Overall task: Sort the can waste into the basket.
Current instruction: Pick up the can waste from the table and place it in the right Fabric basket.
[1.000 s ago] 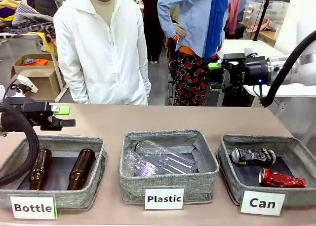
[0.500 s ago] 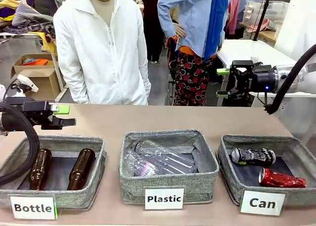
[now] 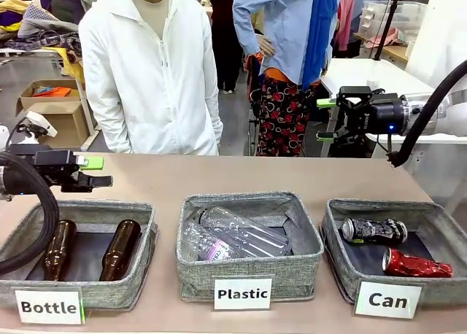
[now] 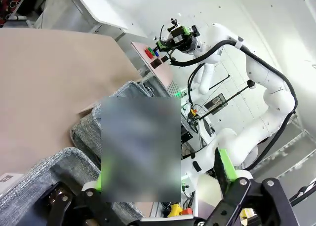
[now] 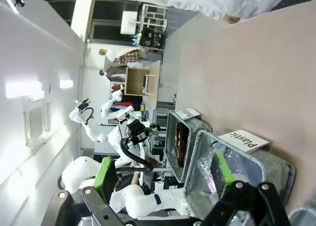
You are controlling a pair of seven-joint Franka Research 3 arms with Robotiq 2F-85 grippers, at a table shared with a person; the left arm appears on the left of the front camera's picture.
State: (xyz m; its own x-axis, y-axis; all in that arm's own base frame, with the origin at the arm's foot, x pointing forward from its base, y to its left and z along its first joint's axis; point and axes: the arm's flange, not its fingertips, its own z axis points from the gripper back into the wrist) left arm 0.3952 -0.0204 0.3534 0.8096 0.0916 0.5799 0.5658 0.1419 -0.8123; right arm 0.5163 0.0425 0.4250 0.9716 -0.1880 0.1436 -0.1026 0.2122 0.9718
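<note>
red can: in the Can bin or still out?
In. The crushed red can lies on its side inside the Can bin, near the front, beside the black-and-blue can.

left arm's black two-finger gripper (image 3: pixel 93 171) hovering low, jaws wide open, right arm's matching gripper (image 3: pixel 326 119) up high, also open

Brown bottles (image 3: pixel 87 250) binned; plastic bottles (image 3: pixel 233 235) binned

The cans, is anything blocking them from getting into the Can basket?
No. The black-and-blue can and the red can already lie inside the Can basket. The right gripper hangs open above the table's far side, holding nothing.
</note>
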